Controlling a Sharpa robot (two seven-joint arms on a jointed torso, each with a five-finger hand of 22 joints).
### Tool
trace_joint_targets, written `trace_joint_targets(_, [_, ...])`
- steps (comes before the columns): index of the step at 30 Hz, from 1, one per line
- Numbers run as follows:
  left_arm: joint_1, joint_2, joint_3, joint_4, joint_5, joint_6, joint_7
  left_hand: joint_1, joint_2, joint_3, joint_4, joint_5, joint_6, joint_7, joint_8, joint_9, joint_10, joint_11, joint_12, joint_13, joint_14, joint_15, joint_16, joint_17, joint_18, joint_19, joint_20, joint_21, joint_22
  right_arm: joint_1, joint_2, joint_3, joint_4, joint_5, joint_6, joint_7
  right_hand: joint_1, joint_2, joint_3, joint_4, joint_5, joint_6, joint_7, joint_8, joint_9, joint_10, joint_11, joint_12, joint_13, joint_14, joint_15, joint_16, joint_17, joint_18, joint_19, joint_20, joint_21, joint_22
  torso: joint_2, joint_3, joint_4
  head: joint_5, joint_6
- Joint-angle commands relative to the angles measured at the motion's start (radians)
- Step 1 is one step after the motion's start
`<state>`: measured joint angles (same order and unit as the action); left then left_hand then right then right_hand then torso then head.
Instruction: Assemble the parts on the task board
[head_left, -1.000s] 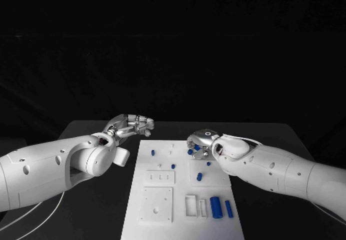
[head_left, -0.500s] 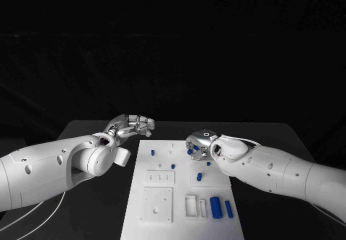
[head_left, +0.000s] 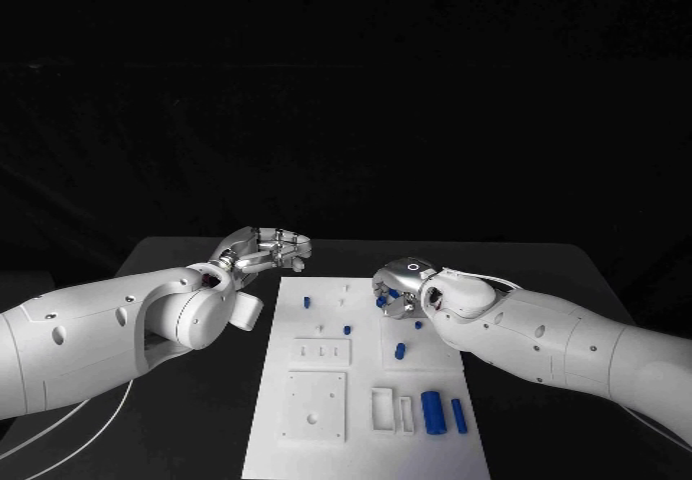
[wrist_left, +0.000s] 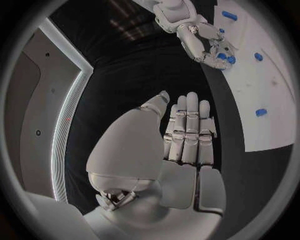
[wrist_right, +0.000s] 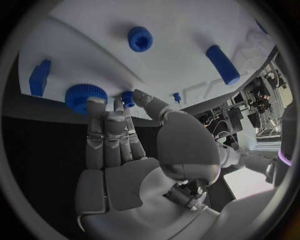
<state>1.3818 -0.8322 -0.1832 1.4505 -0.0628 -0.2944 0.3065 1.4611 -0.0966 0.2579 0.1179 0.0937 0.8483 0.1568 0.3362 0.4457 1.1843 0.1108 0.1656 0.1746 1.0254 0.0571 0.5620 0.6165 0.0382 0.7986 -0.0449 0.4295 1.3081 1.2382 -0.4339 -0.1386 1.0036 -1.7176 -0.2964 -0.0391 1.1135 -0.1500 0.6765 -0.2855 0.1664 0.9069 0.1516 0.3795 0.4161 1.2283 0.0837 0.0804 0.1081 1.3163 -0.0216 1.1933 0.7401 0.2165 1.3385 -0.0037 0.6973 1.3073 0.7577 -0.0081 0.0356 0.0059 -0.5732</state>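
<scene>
Right hand (head_left: 400, 287) hiding its fingers' contact with blue parts (head_left: 385, 299), task board (head_left: 325, 400) cut off at bottom edge

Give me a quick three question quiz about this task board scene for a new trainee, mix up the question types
1. True or false: the left hand holds a blue part.
2. Which hand is at the blue knurled part by the task board edge? A) left B) right
3. Fill in: the two long blue parts at the board's near end lie ____ each other.

Key: 1 false, it holds nothing and is off the board. 2 B. 3 beside.
</scene>
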Motion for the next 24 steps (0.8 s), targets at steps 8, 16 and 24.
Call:
trace_joint_targets(8, [0.003, 0.001, 0.001, 0.0, 0.004, 0.015, -0.002, -0.006, -0.005, -0.001, -0.004, -0.002, 0.0, 0.008, -0.003, 0.0, -0.006, -0.002, -0.006, -0.001, -0.008, -0.001, -0.007, -0.002, -0.005, -0.004, 0.001, -0.004, 0.012, -0.002, 0.007, 0.0, -0.007, -0.038, 0.003, -0.014, -0.004, 0.004, 0.04, 0.003, -0.057, 0.033, -0.01, 0.005, 0.006, 0.032, -0.008, 0.007, 0.014, -0.008, -0.016, 0.013, -0.016, 0.045, 0.062, -0.064, 0.011, 0.018, 0.001, -0.0003, -0.0016, 0.002, -0.003])
trace_joint_targets(16, [0.005, 0.0, 0.001, 0.001, 0.003, 0.015, -0.003, -0.007, -0.006, 0.0, -0.004, -0.002, 0.0, 0.008, -0.003, 0.0, -0.006, -0.002, -0.007, -0.001, -0.008, -0.001, -0.007, -0.002, -0.005, -0.003, 0.001, -0.004, 0.013, -0.003, 0.009, 0.0, -0.006, -0.038, 0.006, -0.012, -0.008, 0.013, 0.082, 0.016, -0.111, 0.06, -0.02, 0.008, 0.009, 0.058, -0.018, 0.012, 0.031, -0.009, -0.025, 0.019, -0.029, 0.045, 0.06, -0.062, 0.017, 0.02, 0.002, 0.0006, -0.0033, 0.005, -0.005])
trace_joint_targets(24, [0.006, 0.003, 0.001, -0.002, 0.0, 0.015, -0.003, -0.006, -0.007, 0.001, -0.005, -0.002, 0.001, 0.008, -0.004, 0.0, -0.006, -0.002, -0.008, -0.001, -0.008, -0.001, -0.007, -0.002, -0.005, -0.003, 0.001, -0.004, 0.013, -0.003, 0.01, 0.0, -0.002, -0.034, -0.009, -0.02, -0.019, 0.017, 0.105, 0.029, -0.114, 0.085, -0.029, 0.014, 0.016, 0.078, -0.027, 0.015, 0.048, -0.01, -0.034, 0.027, -0.037, 0.045, 0.064, -0.065, 0.035, 0.024, 0.002, 0.0001, -0.0039, 0.004, -0.006])
